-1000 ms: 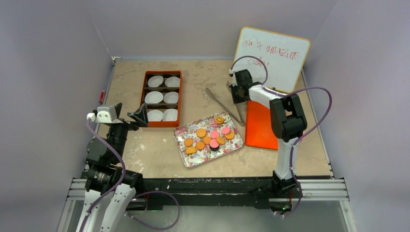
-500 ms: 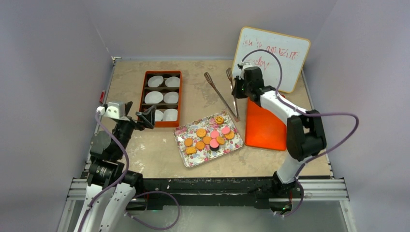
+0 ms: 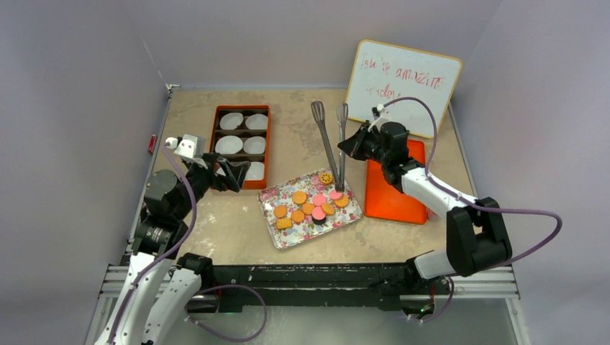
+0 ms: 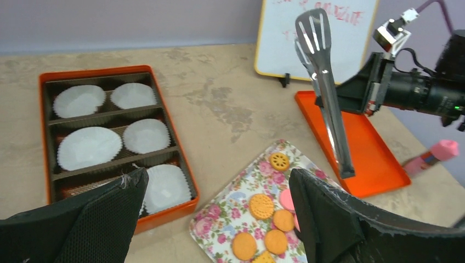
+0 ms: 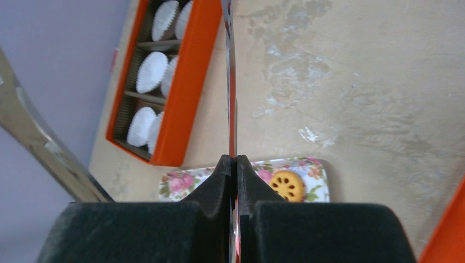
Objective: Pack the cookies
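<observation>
The right gripper (image 3: 345, 149), clamped on the tongs (image 3: 341, 133), has lifted them upright at centre frame, so moving cookies (image 3: 309, 203) can likely begin, while the left gripper (image 3: 234, 175) is spread wide and empty.

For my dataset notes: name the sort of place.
Likely a robot lab test cell: plain walls enclose the table, left arm and right arm bolted to a metal rail, whiteboard propped behind.
</observation>
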Robot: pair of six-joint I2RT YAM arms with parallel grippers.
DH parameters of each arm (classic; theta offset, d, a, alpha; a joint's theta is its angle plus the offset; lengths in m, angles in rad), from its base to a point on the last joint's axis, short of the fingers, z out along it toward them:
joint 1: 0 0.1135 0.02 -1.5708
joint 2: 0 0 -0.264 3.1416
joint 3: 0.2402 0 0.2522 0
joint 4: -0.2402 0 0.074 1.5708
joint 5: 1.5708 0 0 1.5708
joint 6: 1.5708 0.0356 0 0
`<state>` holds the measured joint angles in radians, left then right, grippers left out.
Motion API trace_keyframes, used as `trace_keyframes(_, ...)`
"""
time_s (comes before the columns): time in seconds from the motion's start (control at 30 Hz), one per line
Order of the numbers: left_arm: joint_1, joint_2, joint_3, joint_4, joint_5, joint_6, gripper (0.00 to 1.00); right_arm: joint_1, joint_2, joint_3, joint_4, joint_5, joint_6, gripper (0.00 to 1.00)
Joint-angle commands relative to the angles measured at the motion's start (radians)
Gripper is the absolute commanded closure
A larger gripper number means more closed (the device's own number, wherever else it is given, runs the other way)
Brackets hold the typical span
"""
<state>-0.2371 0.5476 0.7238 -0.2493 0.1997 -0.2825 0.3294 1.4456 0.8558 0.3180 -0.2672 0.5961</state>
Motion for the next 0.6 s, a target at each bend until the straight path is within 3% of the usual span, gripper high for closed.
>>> trace_keyframes(0.0, -0.004, 0.008, 0.017, 0.089, 0.169, -0.096, 0.01, 0.005, -0.065, -0.068, 0.232, -0.062, 0.146, 1.0)
trace_keyframes(0.57, -0.023, 0.29, -0.073, 0.599, 0.467, -0.527, 0.04, 0.005, -0.1, -0.179, 0.6, -0.223, 0.432, 1.0)
